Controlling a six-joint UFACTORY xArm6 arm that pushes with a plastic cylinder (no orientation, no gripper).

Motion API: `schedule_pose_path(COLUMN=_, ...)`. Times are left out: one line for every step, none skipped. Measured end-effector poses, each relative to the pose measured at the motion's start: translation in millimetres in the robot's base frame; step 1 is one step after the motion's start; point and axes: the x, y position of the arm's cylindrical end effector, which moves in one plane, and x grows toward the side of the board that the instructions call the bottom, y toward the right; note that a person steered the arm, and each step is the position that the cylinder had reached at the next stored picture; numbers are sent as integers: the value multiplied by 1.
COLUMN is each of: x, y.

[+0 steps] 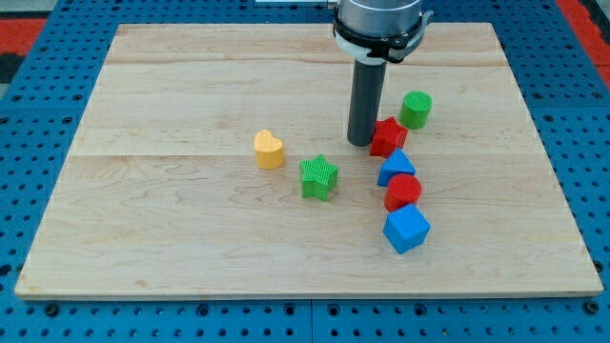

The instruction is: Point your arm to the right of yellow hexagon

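A single camera looks down at a slant on the table (191, 95) from beyond its near long edge, facing across it toward the far edge. It stands far enough back that the whole wooden top fits in frame, with blue pegboard (57, 324) showing round every side. The arm enters from the view's top centre, cut off by the frame, and my tip (360, 143) lands a little right of centre and above mid-height. No second view exists, so no part of the scene is shared.
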Motion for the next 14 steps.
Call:
schedule_pose_path(x=0, y=0)
schedule_pose_path(x=0, y=1)
schedule_pose_path(x=0, y=6)
schedule_pose_path(x=-19, y=-11)
schedule_pose_path(x=-50, y=-29)
schedule_pose_path(x=-76, y=-20)
schedule_pose_path(x=-90, y=49)
schedule_pose_path(x=-119, y=129)
schedule_pose_path(x=-175, y=184)
schedule_pose_path(x=-226, y=195)
schedule_pose_path(x=-227, y=193)
schedule_pose_path(x=-227, y=193)
schedule_pose_path(x=-227, y=183)
schedule_pose_path(x=-226, y=172)
